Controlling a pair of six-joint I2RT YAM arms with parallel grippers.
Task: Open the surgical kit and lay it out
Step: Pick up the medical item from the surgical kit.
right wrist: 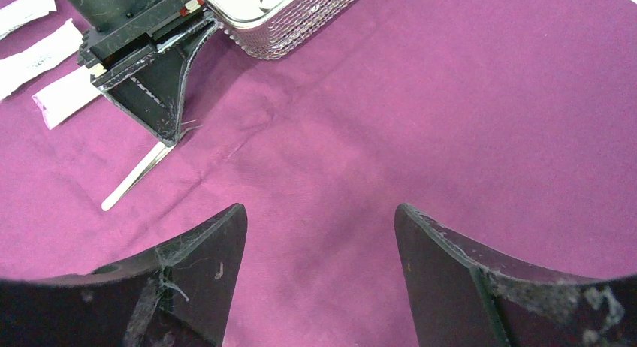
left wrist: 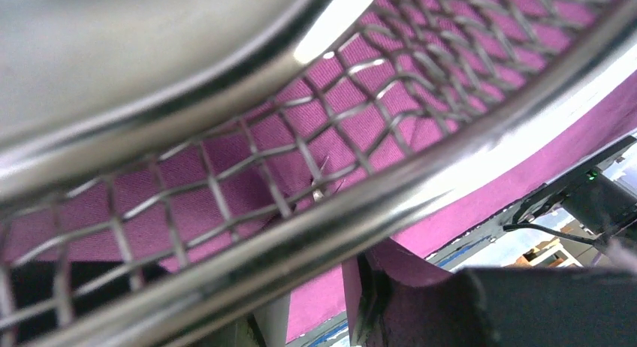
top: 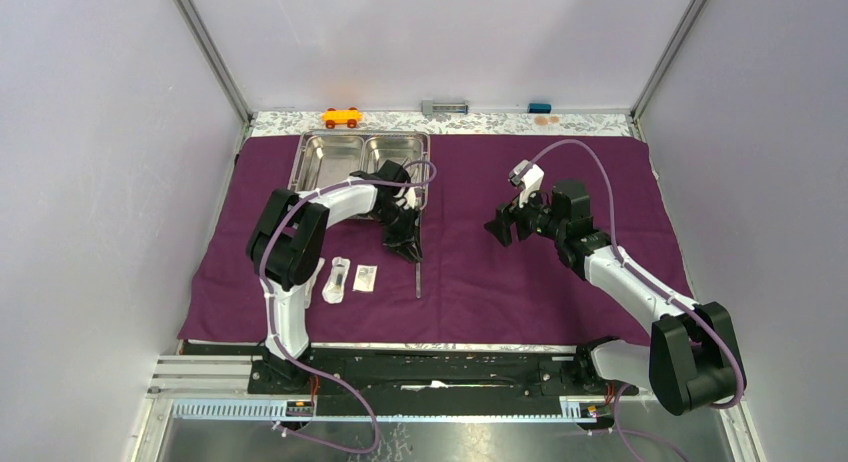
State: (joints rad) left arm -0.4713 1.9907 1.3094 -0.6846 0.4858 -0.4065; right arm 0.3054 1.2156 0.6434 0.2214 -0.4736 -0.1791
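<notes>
The dark purple cloth (top: 560,272) lies spread flat. The steel tray (top: 300,157) stands at its far left; its mesh wall shows in the right wrist view (right wrist: 300,20) and its rim fills the left wrist view (left wrist: 375,204). My left gripper (top: 409,250) points down just in front of the tray, part open at the far end of the thin tweezers (top: 418,279), which lie on the cloth (right wrist: 135,180). Three sealed packets (top: 337,279) (top: 365,277) lie left of them. My right gripper (top: 503,227) hovers open and empty over bare cloth (right wrist: 321,212). I cannot make out the forceps.
An orange toy car (top: 341,116), a grey object (top: 445,107) and a small blue object (top: 540,107) sit on the patterned strip behind the cloth. Grey walls close in both sides. The arm bases and a rail run along the near edge.
</notes>
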